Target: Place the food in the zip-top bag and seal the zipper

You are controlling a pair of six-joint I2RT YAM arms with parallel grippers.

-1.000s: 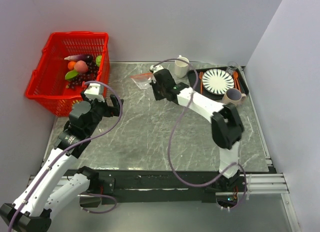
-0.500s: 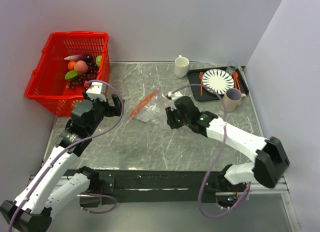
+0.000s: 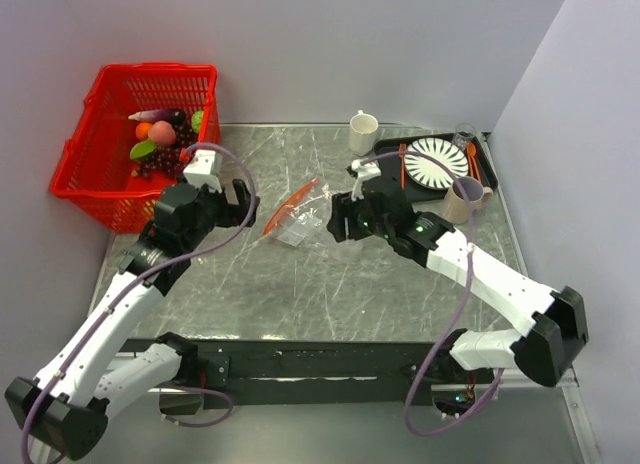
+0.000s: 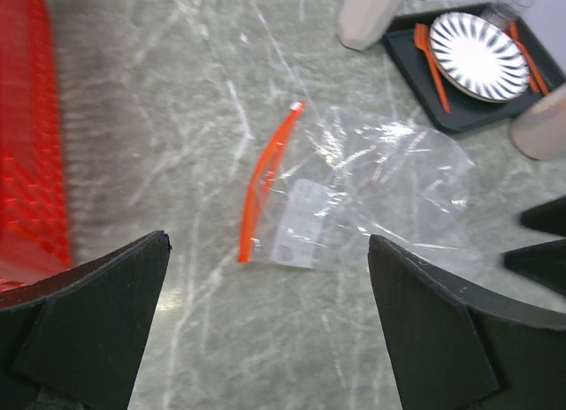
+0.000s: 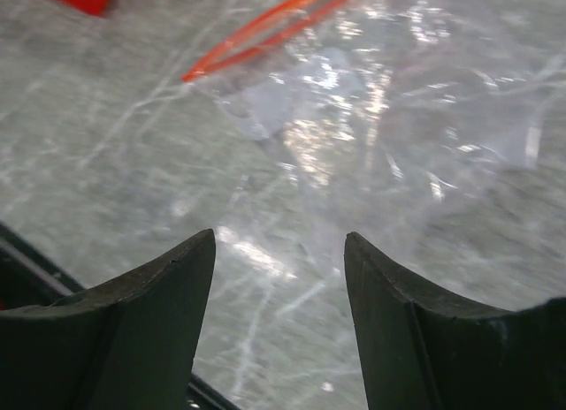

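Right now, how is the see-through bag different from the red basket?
The clear floppy plastic zip-top bag lies flat on the table; the red mesh plastic basket stands upright. The bag looks empty; the basket holds fruit. Both have some red: the bag's is its zipper strip.

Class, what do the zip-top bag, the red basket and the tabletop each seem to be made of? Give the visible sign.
Zip-top bag: thin clear plastic film, glossy; it crinkles, glints and shows the table through. Basket: rigid red plastic, probably moulded, with open mesh walls. Tabletop: grey with pale veins, like marble or a marble-print laminate; the look leaves that open.
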